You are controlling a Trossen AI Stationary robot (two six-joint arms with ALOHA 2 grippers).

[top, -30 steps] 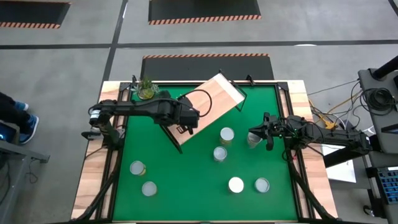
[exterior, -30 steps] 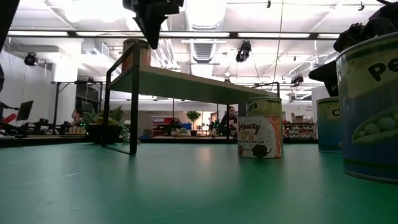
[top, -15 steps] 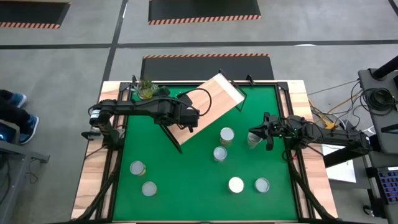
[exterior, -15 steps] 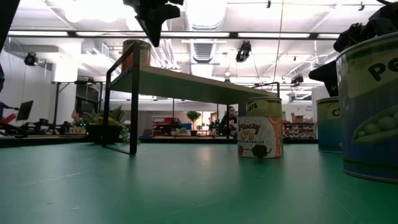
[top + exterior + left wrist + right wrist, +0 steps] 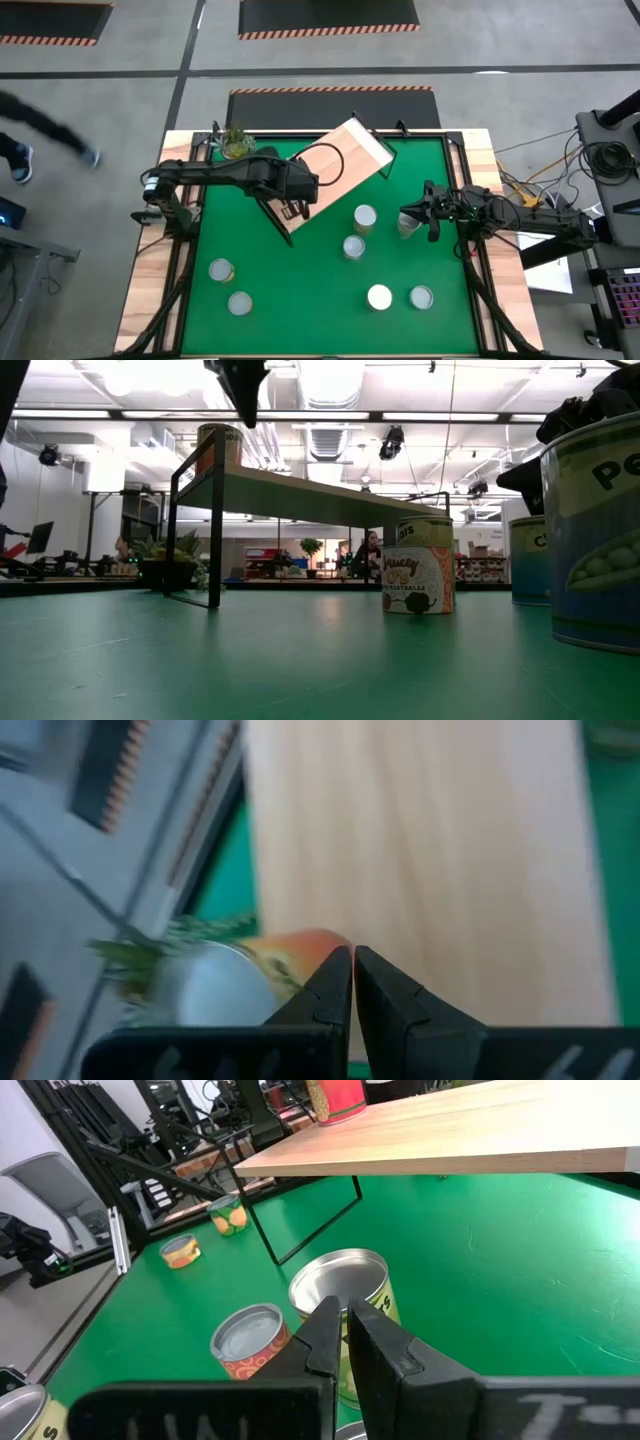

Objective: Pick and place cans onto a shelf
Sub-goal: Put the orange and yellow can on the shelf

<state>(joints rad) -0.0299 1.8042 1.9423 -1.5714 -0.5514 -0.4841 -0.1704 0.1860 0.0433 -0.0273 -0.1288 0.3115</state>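
Shelf (image 5: 335, 165) long axis diagonal across mat, cans (image 5: 364, 217) upright

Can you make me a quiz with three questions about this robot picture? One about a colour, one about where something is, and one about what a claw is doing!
1. What colour is the mat?
A) red B) green C) blue

2. Where is the plant?
A) middle of the mat B) far left corner of the table C) on the floor

3. The left gripper is:
A) wide open B) shut on the plant C) shut, holding nothing

Answers:
1 B, the mat is green all over.
2 B, the plant stands at that corner.
3 C, its fingers press together with nothing between them.
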